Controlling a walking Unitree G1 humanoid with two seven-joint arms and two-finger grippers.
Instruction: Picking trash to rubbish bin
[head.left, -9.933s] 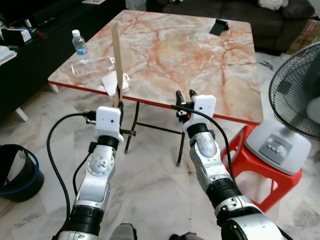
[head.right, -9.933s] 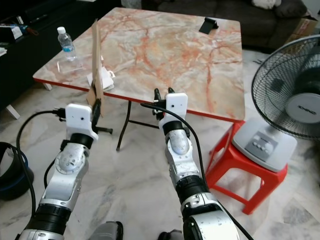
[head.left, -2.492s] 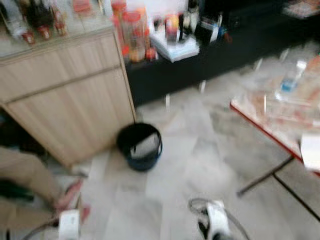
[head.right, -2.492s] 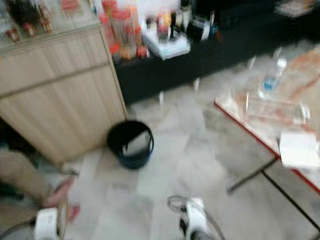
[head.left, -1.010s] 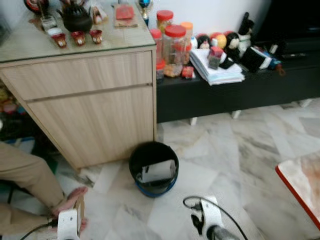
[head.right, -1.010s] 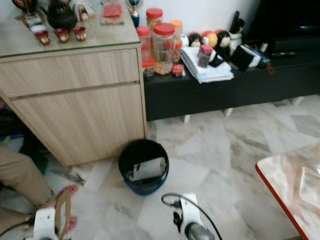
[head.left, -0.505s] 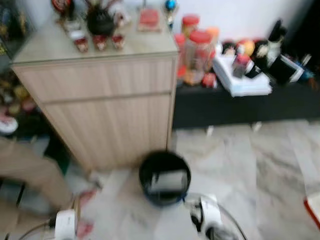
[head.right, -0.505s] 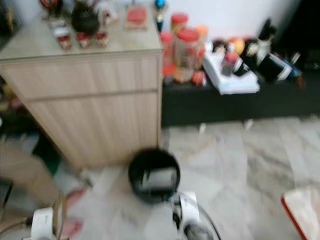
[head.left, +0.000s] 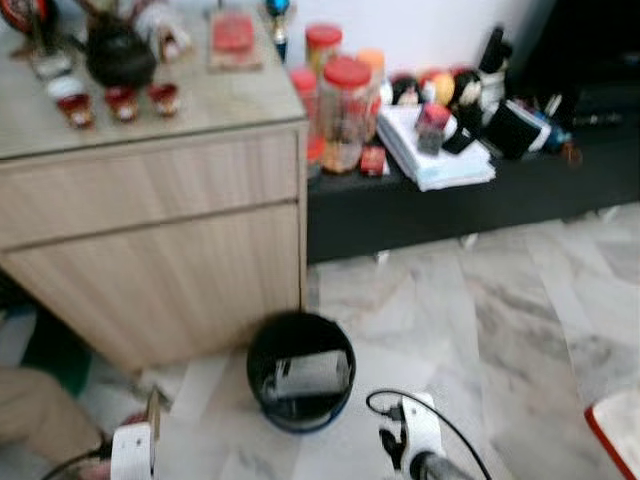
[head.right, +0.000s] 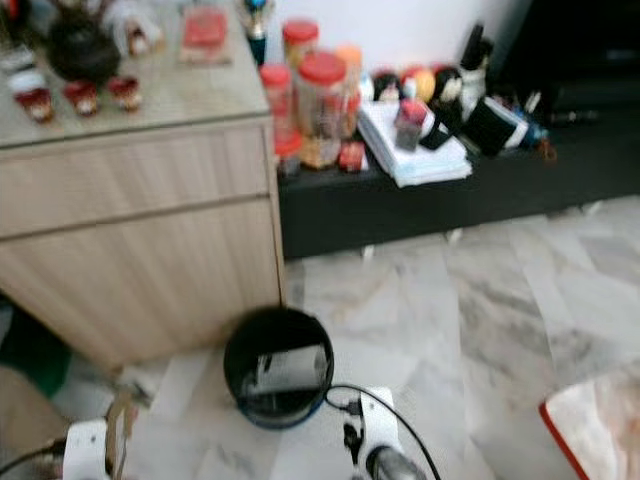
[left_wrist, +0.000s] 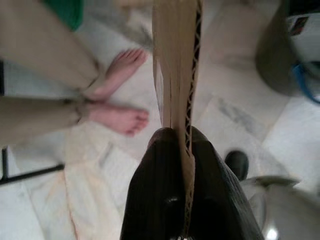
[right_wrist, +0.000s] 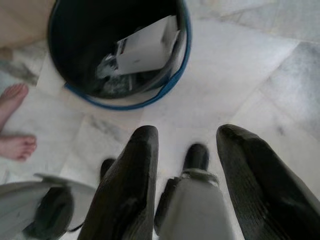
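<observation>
From the head cameras I have the black rubbish bin (head.left: 300, 372) on the marble floor just ahead, hard against the corner of the wooden cabinet (head.left: 150, 240), with a white box already lying inside it; the picture is a little soft, so I would steady up before committing. The left gripper (head.left: 133, 455) sits at the bottom edge with only a sliver of the cardboard strip (head.left: 153, 410) rising from it, well to the left of the bin, and the right gripper (head.left: 405, 445) is low beside the bin. In the left wrist view the two black fingers are pinched tight on the corrugated cardboard strip, seen edge-on, and a person's bare feet (left_wrist: 117, 90) rest on the floor just beyond it (too close for my liking). I judge the arm must swing right until the strip hangs over the bin's mouth before letting go. In the right wrist view the fingers are spread with nothing between them, over the bare floor short of the bin. How long the strip is I cannot make out here.
</observation>
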